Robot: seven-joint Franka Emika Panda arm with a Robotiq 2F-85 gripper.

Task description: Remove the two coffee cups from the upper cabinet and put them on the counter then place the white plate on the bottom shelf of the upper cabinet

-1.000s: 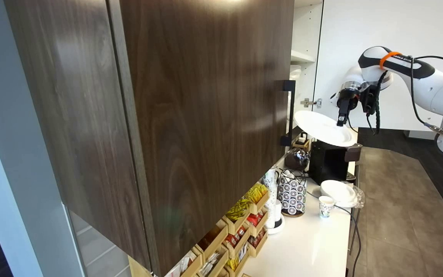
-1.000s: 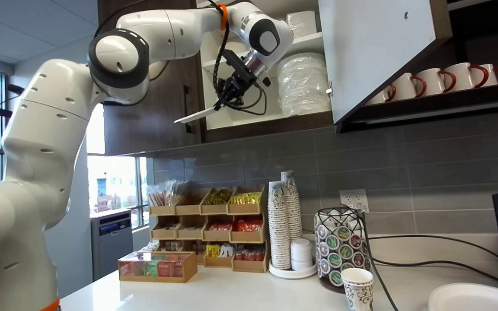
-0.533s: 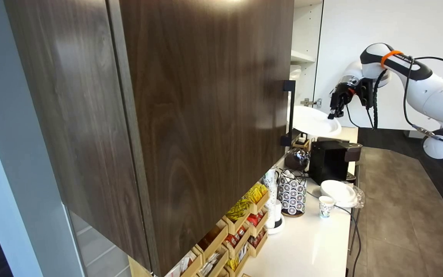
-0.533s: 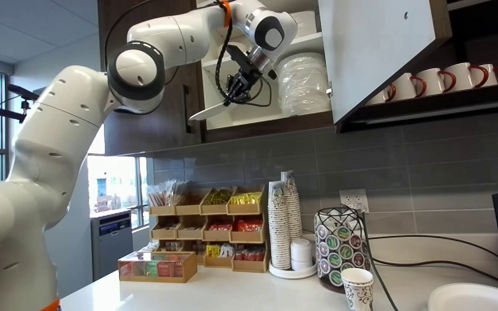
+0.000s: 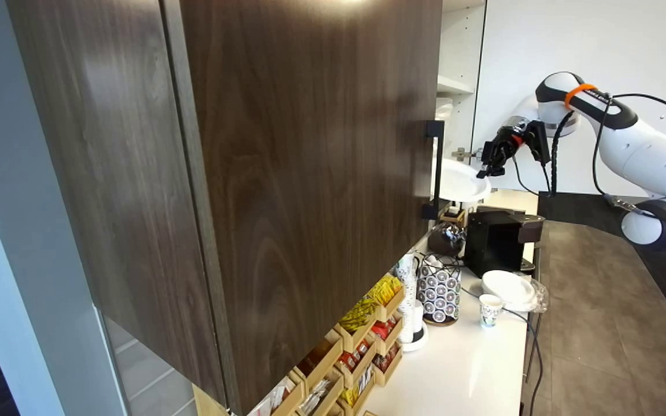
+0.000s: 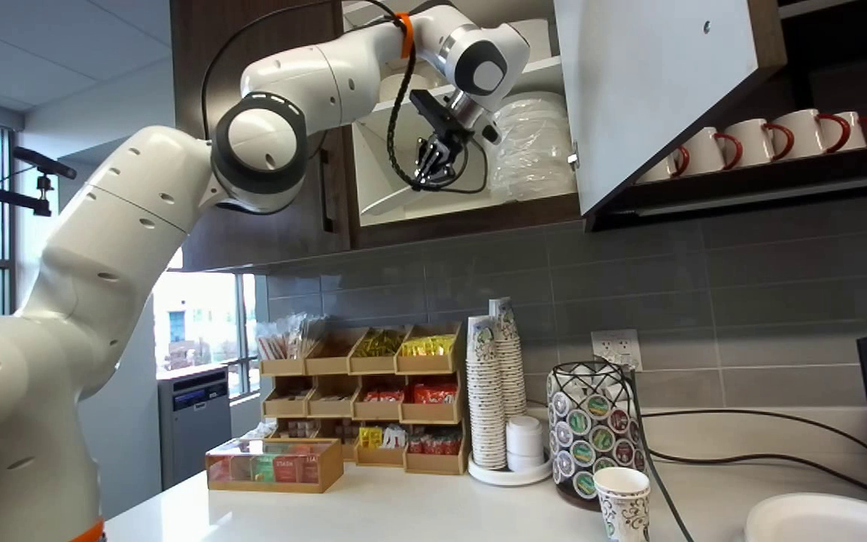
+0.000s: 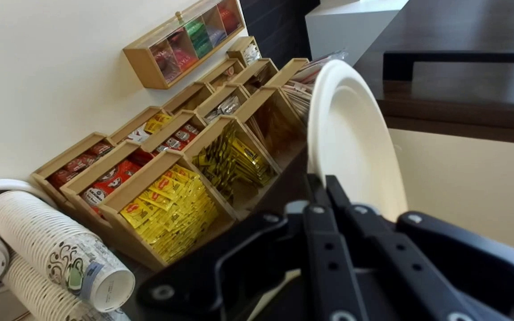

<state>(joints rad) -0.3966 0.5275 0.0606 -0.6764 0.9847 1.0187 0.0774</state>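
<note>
Daylight is let in by the windows (image 6: pixel 196 320), whose glass is partly overexposed. Glare is reflected by the counter (image 5: pixel 446 372) in both exterior views, and by the brown cabinet (image 5: pixel 310 173) near its top. In the wrist view, slight softness is noticed.

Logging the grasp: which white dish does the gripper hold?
The tilted white plate, its edge in the gripper; the dishware on the counter and wrapped stack in the upper cabinet aren't gripped.
</note>
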